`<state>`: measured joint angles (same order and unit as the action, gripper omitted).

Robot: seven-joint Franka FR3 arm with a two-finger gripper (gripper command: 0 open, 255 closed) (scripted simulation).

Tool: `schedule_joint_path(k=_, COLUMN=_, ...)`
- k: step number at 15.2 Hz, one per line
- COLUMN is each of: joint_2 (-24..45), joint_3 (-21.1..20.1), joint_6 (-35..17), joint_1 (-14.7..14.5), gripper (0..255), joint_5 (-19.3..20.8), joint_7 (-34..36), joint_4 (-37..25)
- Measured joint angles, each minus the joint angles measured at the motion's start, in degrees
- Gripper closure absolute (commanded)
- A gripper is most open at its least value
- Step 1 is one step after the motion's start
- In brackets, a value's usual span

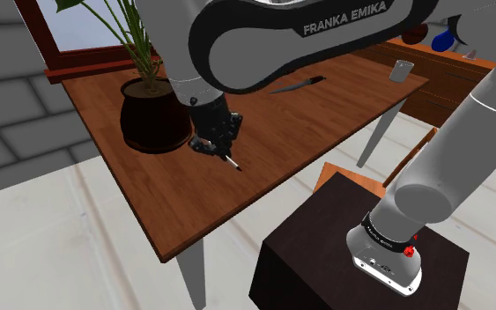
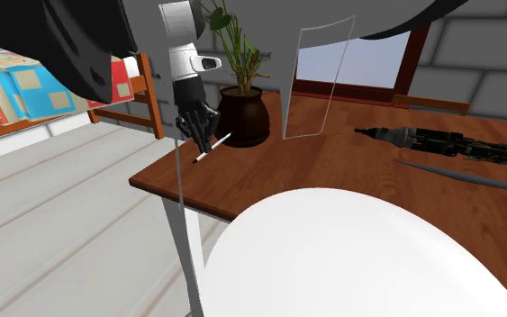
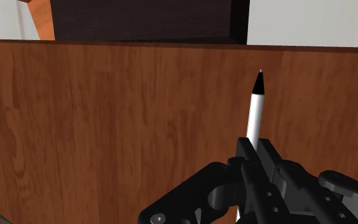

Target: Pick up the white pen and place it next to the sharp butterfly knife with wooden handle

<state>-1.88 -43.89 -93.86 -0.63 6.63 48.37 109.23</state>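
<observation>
The gripper (image 1: 216, 145) is closed on the white pen (image 1: 232, 162), which is tilted, just beside the plant pot (image 1: 153, 114). The shoulder view also shows the knife (image 1: 294, 85), well apart and farther along the table (image 1: 175, 202). In the second exterior view the pen's tip is near the table's edge, while the shoulder view shows open wood between pen and knife.

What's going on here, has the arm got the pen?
The gripper is shut on the white pen, holding it tilted low over the wooden table, beside the potted plant. The knife lies farther along the table, well apart from the pen, so the placing is not yet done. Whether the pen's tip clears the surface is unclear.
</observation>
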Motion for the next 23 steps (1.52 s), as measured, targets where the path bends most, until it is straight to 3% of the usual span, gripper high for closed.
schedule_joint_path(k=4, joint_2=-3.3, joint_3=1.4, joint_6=0.8, joint_1=0.9, gripper=255, joint_5=-1.6, joint_7=-2.9, joint_4=1.3)
schedule_joint_path(k=11, joint_2=-15.8, joint_3=9.2, joint_6=-1.9, joint_1=3.2, gripper=255, joint_5=-5.4, joint_7=-15.5, joint_4=12.9)
schedule_joint_path(k=18, joint_2=-24.1, joint_3=17.5, joint_6=-3.7, joint_1=5.0, gripper=255, joint_5=-4.7, joint_7=-26.3, joint_4=21.2)
schedule_joint_path(k=23, joint_2=-27.7, joint_3=23.8, joint_6=-6.0, joint_1=7.4, gripper=255, joint_5=-1.9, joint_7=-34.2, joint_4=25.9)
